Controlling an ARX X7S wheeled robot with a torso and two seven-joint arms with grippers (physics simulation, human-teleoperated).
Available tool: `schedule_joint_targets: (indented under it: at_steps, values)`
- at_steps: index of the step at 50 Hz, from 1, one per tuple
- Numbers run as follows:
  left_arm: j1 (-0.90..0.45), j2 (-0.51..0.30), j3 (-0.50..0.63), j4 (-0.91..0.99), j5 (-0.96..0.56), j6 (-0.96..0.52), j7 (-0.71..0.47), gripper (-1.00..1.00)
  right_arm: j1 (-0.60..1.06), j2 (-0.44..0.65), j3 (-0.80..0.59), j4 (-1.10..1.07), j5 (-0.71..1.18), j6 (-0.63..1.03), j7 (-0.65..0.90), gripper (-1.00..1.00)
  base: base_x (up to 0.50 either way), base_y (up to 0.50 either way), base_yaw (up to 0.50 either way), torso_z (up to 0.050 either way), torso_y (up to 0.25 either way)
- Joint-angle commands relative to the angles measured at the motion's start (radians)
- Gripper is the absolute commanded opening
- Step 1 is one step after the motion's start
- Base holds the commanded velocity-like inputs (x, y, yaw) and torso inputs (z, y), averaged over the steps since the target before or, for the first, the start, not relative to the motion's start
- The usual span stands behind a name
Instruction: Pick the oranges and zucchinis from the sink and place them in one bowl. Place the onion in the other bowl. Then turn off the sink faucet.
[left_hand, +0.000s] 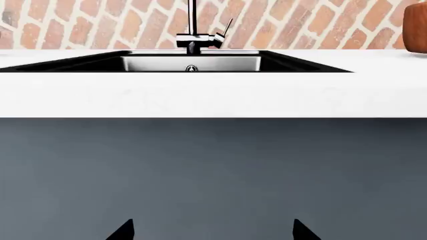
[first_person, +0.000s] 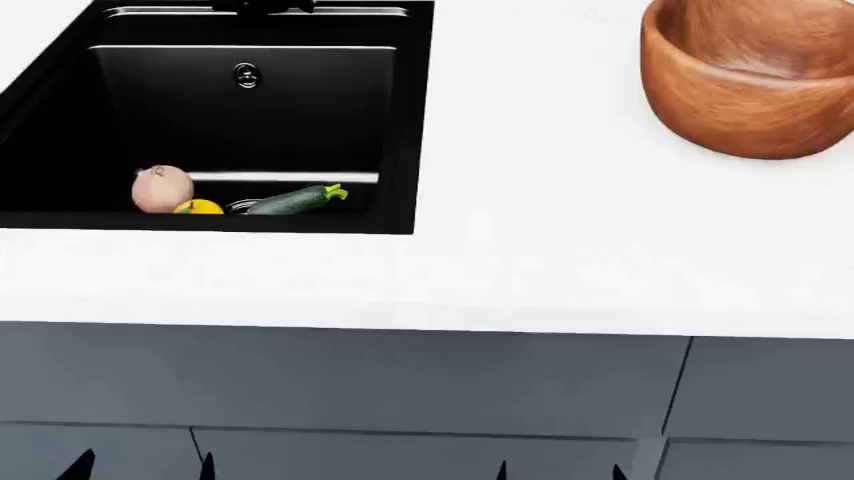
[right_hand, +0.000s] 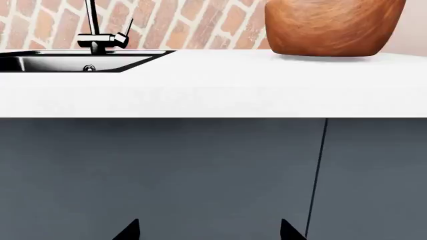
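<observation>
Head view shows the onion (first_person: 162, 187), a yellow fruit (first_person: 200, 207) and a zucchini (first_person: 295, 200) lying together along the near wall of the black sink (first_person: 407, 120), with the wooden bowl (first_person: 747, 75) well apart on the white counter (first_person: 534, 250). Both the left gripper (left_hand: 212, 231) and the right gripper (right_hand: 208, 231) hang low before the grey cabinet front (right_hand: 167, 170), fingertips spread wide, holding nothing. The faucet (left_hand: 195, 35) stands behind the basin against the brick wall (left_hand: 300, 22).

The right gripper (right_hand: 209, 231) shows as two dark fingertips (right_hand: 127, 231) set wide apart with nothing between them, low before grey cabinet doors (right_hand: 160, 175). Above and beyond it runs a white countertop (right_hand: 213, 90). A wooden bowl (right_hand: 330, 26) stands on it, and toward the other side lie the black sink (right_hand: 73, 62) and chrome faucet (right_hand: 100, 37) against a brick wall (right_hand: 193, 22).
</observation>
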Motion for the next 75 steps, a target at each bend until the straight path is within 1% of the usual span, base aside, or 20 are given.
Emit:
schedule_joint_targets:
  at_steps: [1,9,14,24,25,28,33,56,64,66,67,75]
  values:
    - [0.001,-0.016,0.015,0.000,-0.017,0.001,-0.020,1.00,-0.001,0.014,-0.017,-0.001,0.019,-0.002,0.023,1.00,0.00,0.00,0.00,0.000,0.000]
    - [0.004,-0.041,0.043,0.014,-0.059,0.002,-0.040,1.00,0.000,0.041,-0.049,0.000,0.043,-0.003,0.052,1.00,0.00,0.00,0.00,0.000,0.000]
    - [0.011,-0.058,0.056,0.020,-0.053,0.018,-0.054,1.00,0.000,0.051,-0.061,0.000,0.052,-0.005,0.064,1.00,0.00,0.00,0.00,0.000,0.000]
    - [0.007,-0.070,0.065,0.007,-0.080,0.020,-0.070,1.00,0.000,0.065,-0.074,0.001,0.070,-0.020,0.085,1.00,0.00,0.00,0.00,0.000,0.000]
    - [0.006,-0.071,0.065,0.006,-0.082,0.016,-0.073,1.00,0.004,0.068,-0.078,0.002,0.065,0.008,0.090,1.00,0.00,0.00,0.00,0.000,0.000]
    - [-0.004,-0.068,0.072,0.009,-0.082,-0.005,-0.086,1.00,0.004,0.073,-0.088,0.002,0.061,0.009,0.095,1.00,0.00,0.00,0.00,0.000,0.000]
    - [-0.009,-0.071,0.085,0.007,-0.082,-0.005,-0.097,1.00,0.005,0.080,-0.094,0.001,0.067,0.009,0.103,1.00,0.00,0.16,0.00,0.000,0.000]
    - [-0.005,-0.103,0.110,0.008,-0.109,-0.001,-0.126,1.00,0.005,0.101,-0.116,0.001,0.095,0.005,0.141,1.00,0.08,0.41,0.00,0.000,0.000]
    - [-0.005,-0.110,0.119,0.011,-0.115,0.011,-0.135,1.00,0.005,0.110,-0.125,-0.003,0.101,0.000,0.150,1.00,0.00,0.02,0.00,0.000,0.000]
    - [0.023,-0.136,0.101,0.021,-0.138,0.035,-0.118,1.00,0.006,0.112,-0.128,-0.002,0.101,0.000,0.151,1.00,0.00,0.00,0.00,0.000,0.000]
    - [0.002,-0.117,0.118,0.017,-0.119,0.020,-0.136,1.00,0.006,0.113,-0.130,-0.002,0.101,0.000,0.152,1.00,0.00,0.00,0.00,0.018,0.000]
    - [-0.008,-0.117,0.133,0.008,-0.119,0.020,-0.146,1.00,0.009,0.120,-0.139,0.001,0.109,0.005,0.158,1.00,0.00,0.00,0.00,0.050,0.000]
